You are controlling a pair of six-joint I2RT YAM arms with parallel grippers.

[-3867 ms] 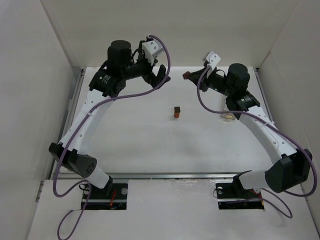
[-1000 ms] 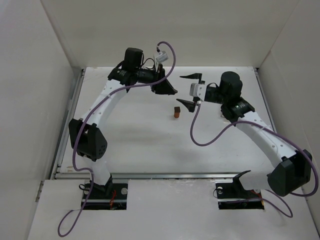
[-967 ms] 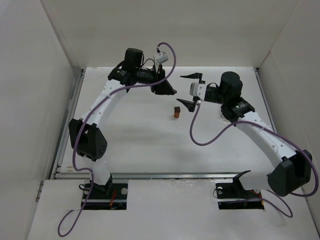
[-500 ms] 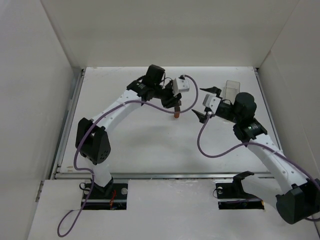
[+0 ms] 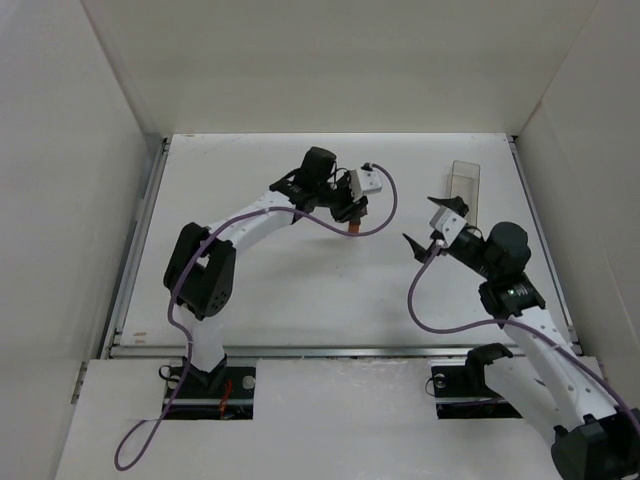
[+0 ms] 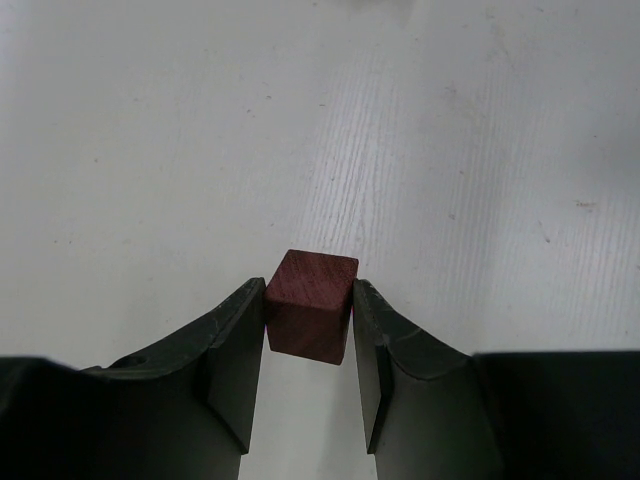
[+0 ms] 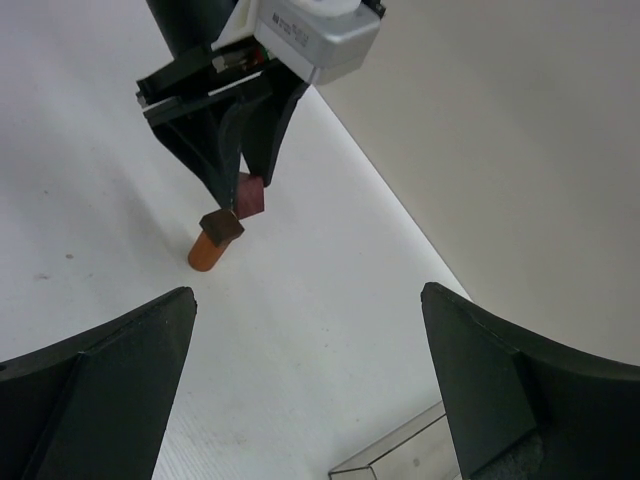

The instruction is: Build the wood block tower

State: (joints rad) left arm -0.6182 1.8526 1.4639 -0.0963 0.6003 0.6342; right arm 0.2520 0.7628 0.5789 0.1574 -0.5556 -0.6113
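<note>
Near the middle of the worktop, slightly toward the far edge, an orange-brown cylinder (image 7: 205,252) stands upright with a dark brown block (image 7: 221,224) sitting askew on top. Just above, the left gripper (image 5: 351,214) pinches a reddish-brown cube (image 6: 311,318); whether cube and block touch cannot be told. White worktop (image 5: 260,290) stretches wide toward the near and left edges. Well apart, toward the right edge, the right gripper (image 5: 428,224) hangs with its fingers spread wide. Beyond it, by the far right corner, lies a clear container (image 5: 463,184), the worktop showing through its walls.
</note>
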